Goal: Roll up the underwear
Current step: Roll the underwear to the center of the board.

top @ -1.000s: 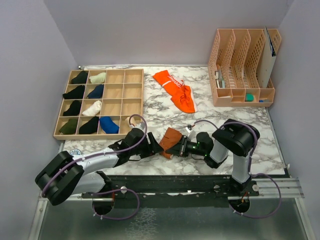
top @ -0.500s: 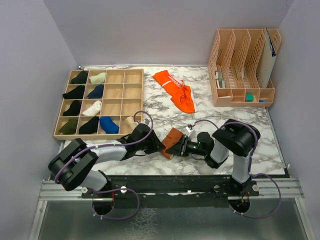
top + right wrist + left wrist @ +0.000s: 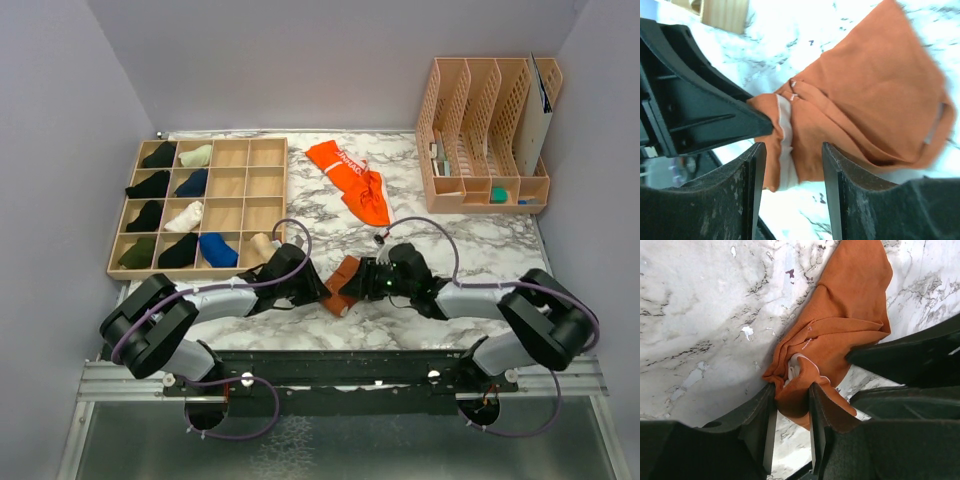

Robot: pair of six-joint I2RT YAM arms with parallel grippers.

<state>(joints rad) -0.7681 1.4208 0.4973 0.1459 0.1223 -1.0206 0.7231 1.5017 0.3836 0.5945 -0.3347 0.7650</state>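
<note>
Since a second ago both arms have stayed over the near middle of the bench [image 3: 470, 250], and the right arm has dropped from a raised elbow to a low reach. Between them lies the rust-brown underwear [image 3: 342, 285], crumpled, its long axis slanting near-left to far-right. The left hand [image 3: 316, 290] pinches its near-left corner with fingers almost closed. The right hand [image 3: 360, 285] stands half open astride the opposite fold, gripping nothing. The orange underwear [image 3: 352, 180] lies well apart, toward the far side.

The left arm [image 3: 215, 300] and right arm [image 3: 470, 298] reach low inward, left tool [image 3: 791, 390] pinched narrow, right tool [image 3: 790, 155] spread.
</note>
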